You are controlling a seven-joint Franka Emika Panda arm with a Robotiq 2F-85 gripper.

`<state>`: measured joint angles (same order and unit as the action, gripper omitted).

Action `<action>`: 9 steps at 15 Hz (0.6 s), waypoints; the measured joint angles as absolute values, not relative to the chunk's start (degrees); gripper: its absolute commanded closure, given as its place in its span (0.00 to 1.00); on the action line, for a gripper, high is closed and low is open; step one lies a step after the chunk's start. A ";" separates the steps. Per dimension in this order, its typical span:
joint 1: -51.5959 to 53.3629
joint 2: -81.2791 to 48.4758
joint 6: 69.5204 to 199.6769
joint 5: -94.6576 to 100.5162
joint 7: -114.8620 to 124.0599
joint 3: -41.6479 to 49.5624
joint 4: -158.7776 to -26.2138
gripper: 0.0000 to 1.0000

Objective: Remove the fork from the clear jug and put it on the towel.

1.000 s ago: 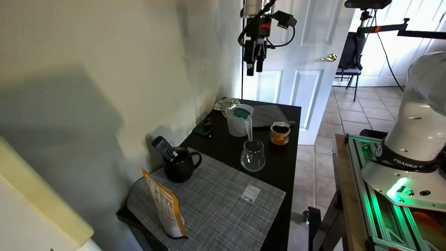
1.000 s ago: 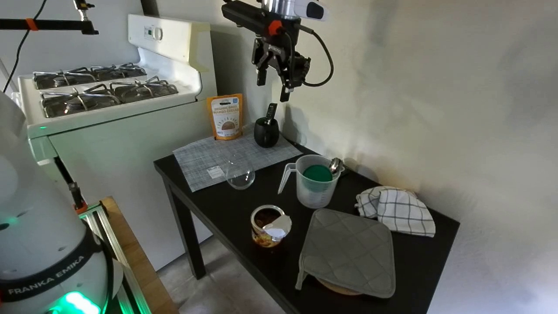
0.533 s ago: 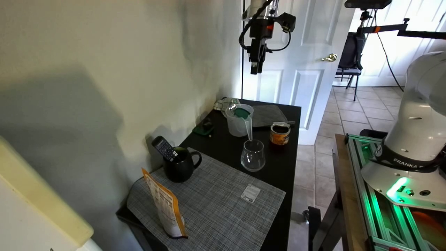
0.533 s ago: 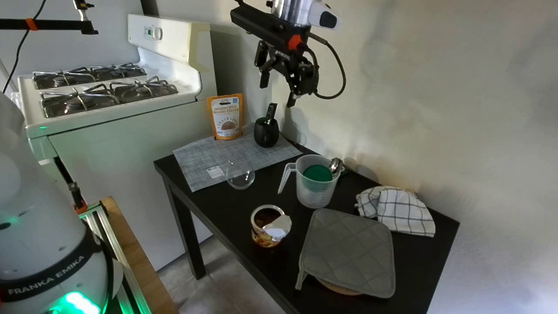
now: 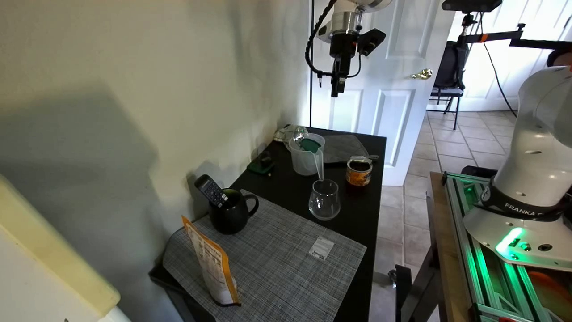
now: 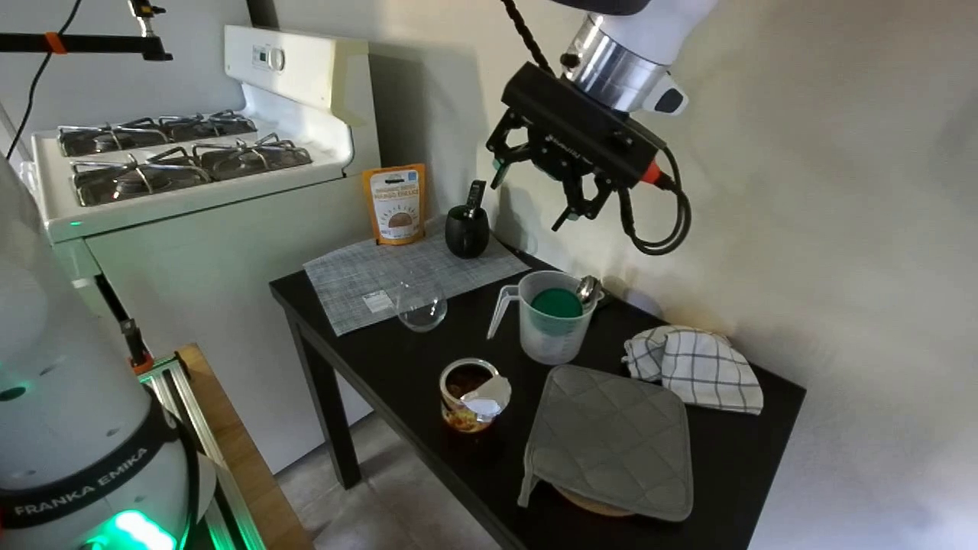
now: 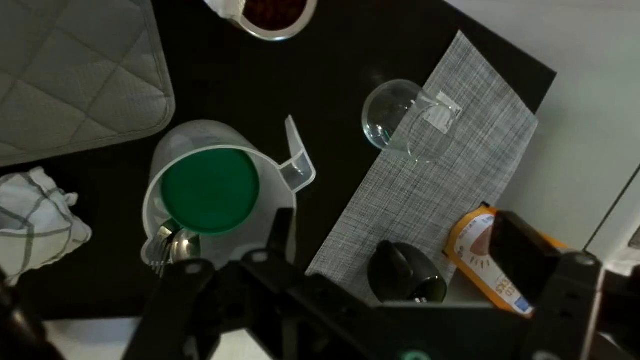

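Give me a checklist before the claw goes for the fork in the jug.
1. Open claw: ok, holding nothing.
2. Upright jug: ok in both exterior views.
3. Prongs of the fork showing: ok, at the jug's rim.
4. Claw lined up: not ok; in the wrist view the fork lies outside its opening.
5. Fork free of the spoon: cannot tell; they sit side by side.
6. Drop spot settled: cannot tell; the grey woven mat or white checked cloth might be meant.

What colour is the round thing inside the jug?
Green; the round thing shows best in the wrist view.
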<state>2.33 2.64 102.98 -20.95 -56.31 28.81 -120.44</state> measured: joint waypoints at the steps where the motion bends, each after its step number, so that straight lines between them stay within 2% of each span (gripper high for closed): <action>1: 0.10 -0.13 102.20 -19.86 -57.78 27.19 -117.68 0.00; 5: -5.18 -8.19 102.35 -16.66 -56.64 21.73 -107.98 0.00; 9: -5.66 -9.16 102.35 -16.45 -56.41 21.33 -106.61 0.00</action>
<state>-5.66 -9.16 102.35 -16.45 -56.41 21.33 -106.61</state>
